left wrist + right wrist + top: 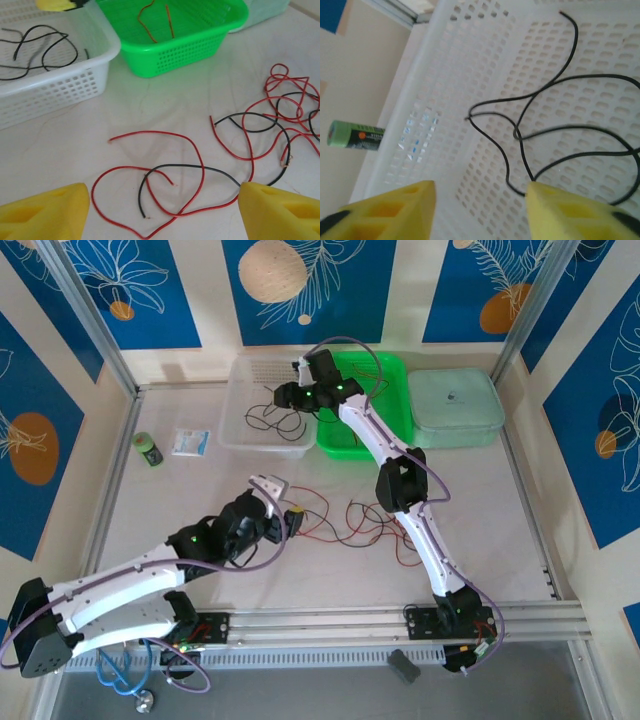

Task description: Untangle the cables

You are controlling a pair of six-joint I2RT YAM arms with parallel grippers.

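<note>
Table [200, 500] carries a white basket [232, 435] and a green basket [395, 375] at the far side. The right gripper [480, 200] hangs over the white basket, jaws apart and empty, with loose black wires [520, 130] lying on the basket floor below. Two red strands [152, 20] lie in the green basket.

The left gripper [160, 210] is high over the table, jaws wide apart and holding nothing. The remaining cables [365, 525] lie on the table between the two arms. The nearest red and black loops [170, 175] lie just ahead of the left jaws, crosswise to them. The denser knot [280, 110] sits further ahead and to the right.

Judgement: the left arm is the nearer and better placed for the next pick.
</note>
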